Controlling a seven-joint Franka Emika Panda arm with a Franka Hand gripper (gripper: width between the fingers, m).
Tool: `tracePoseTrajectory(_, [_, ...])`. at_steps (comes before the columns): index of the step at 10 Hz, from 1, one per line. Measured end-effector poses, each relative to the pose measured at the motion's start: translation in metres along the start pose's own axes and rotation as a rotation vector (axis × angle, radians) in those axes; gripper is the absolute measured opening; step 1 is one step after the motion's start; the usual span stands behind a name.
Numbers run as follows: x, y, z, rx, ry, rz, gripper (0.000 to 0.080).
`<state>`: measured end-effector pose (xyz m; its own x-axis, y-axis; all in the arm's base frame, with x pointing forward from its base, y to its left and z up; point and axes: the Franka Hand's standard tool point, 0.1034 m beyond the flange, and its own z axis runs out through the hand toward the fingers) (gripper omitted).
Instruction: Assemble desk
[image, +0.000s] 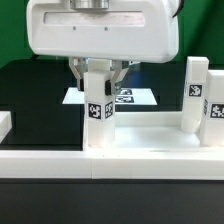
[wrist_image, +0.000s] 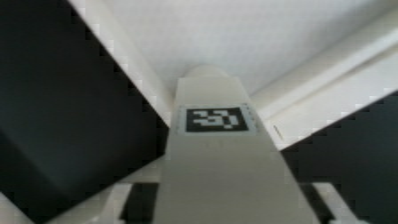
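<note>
Here, gripper (image: 97, 78): pinching the leg (image: 98, 112) at centre frame, upright, presumably to seat it.
Desk slab (image: 150, 138): lower frame, leg standing on it.
Two other legs: right, already upright.

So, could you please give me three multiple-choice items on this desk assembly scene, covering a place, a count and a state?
1. Where is the marker board?
A. Behind the desk slab
B. On top of the slab
C. Under the gripper's camera housing

2. How many desk legs stand upright?
A. One
B. Three
C. Four

3. What is the gripper doing?
A. Hanging open over bare table
B. Shut on the near leg
C. Holding the slab

Answers: 1 A, it lies flat on the dark table beyond the slab. 2 B, the near leg and the two legs at right. 3 B, fingers flank the leg's top.
</note>
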<state>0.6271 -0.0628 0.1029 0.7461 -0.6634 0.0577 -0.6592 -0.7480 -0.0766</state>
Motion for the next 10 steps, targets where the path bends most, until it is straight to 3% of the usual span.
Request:
tracePoseTrajectory(7, [-0.0028,-0.0015,0.0001,0.005,-0.002,0.524,0.029])
tracePoseTrajectory(10, [-0.0028,-0.0014,0.0007,0.005,-0.001,0.485,0.029])
